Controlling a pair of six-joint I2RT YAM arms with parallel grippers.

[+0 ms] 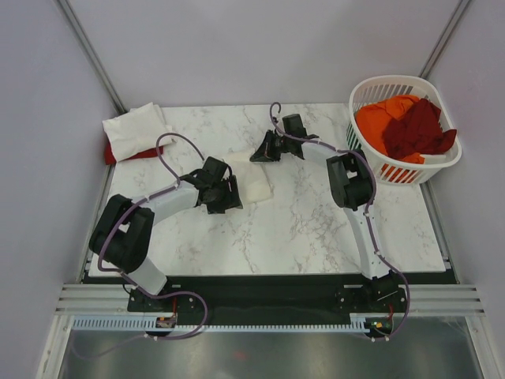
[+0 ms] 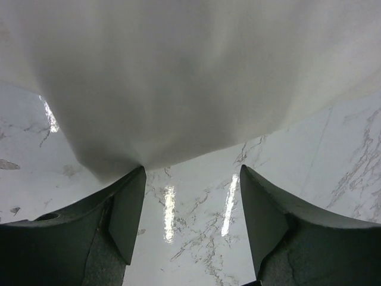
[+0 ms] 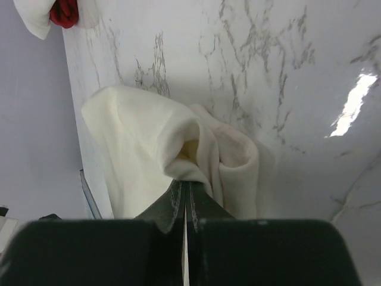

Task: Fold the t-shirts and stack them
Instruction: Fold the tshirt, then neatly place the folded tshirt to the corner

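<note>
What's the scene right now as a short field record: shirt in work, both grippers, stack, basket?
shirt in work: cream shirt, bunched on the table
left gripper: open, at the shirt's edge, holding nothing
right gripper: shut on a fold of the cream shirt
stack: folded cream piece over red, far left corner
basket: orange shirt and maroon shirt inside

A white marble-patterned worktop [image 1: 300,229] with grey veins fills the middle of the scene. A white slatted plastic laundry basket [image 1: 392,80] stands at its far right corner. Pale lilac walls [image 1: 237,47] enclose it, and metal rails [image 1: 268,298] run along the near edge.
</note>
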